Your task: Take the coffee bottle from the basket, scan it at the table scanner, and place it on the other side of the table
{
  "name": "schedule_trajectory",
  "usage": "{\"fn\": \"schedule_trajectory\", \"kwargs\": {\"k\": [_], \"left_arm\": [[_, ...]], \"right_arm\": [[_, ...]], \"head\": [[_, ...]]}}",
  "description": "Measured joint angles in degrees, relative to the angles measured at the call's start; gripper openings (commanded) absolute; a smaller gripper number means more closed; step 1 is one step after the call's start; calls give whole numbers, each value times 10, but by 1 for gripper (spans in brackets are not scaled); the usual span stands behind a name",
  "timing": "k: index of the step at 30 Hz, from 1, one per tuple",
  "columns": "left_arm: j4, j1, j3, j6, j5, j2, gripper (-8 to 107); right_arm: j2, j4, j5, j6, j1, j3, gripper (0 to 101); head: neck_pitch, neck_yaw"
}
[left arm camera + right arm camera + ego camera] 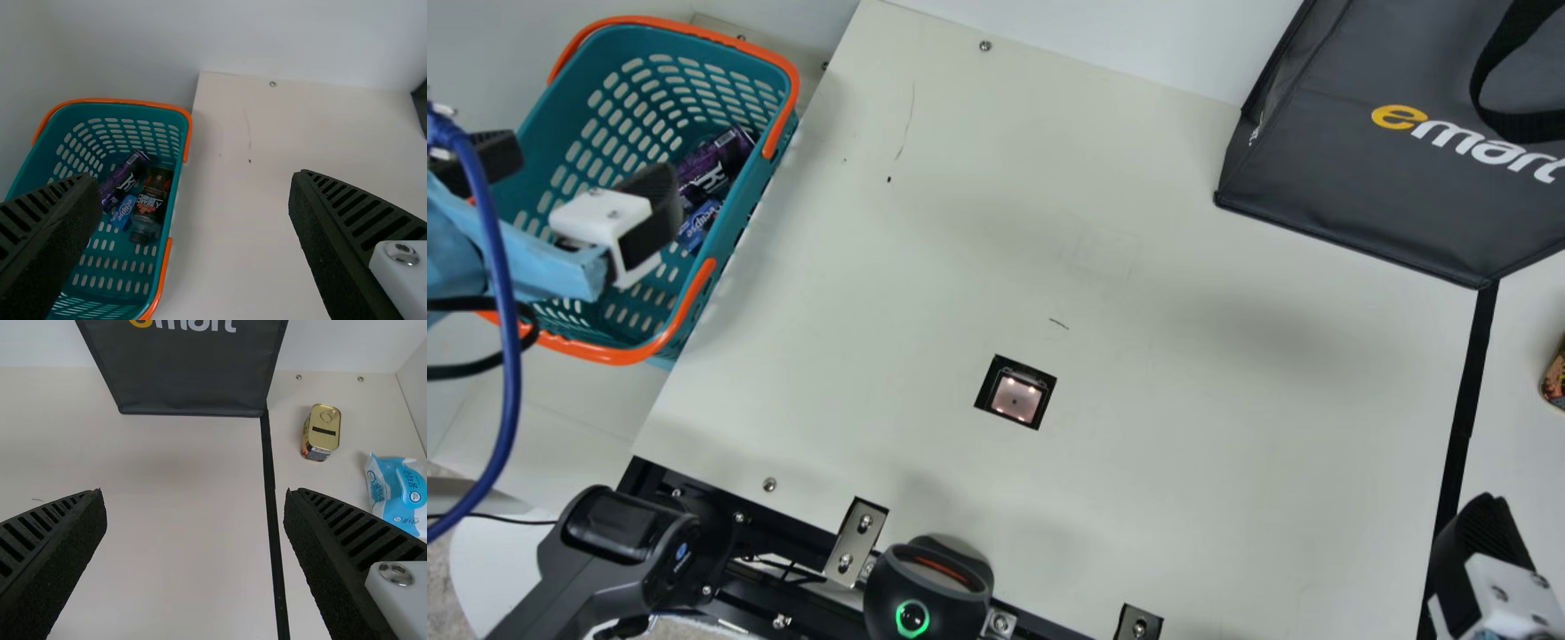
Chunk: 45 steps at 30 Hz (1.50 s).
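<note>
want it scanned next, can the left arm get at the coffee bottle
Probably yes: the left gripper is open near the basket and nothing lies over the coffee bottle, though the purple can and basket wall crowd its sides.

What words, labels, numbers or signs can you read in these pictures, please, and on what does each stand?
"emart", on the dark bag.
Too small or blurred to read: print on the purple can, blue packet and coffee bottle in the basket, gold tin, blue-and-white packet and black device.
</note>
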Motion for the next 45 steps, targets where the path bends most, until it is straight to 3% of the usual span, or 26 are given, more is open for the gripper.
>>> {"fn": "schedule_trajectory", "kwargs": {"k": [20,33,45], "left_arm": [[22,149,39,-49,-63,32,90],[-61,265,56,71,-97,111,90],[-141,348,31,224,-106,209,90]], "right_arm": [[0,0,0,0,0,0,95],[0,0,0,0,0,0,95],[0,0,0,0,0,0,95]], "head": [[0,0],[0,0],[0,-1]]}}
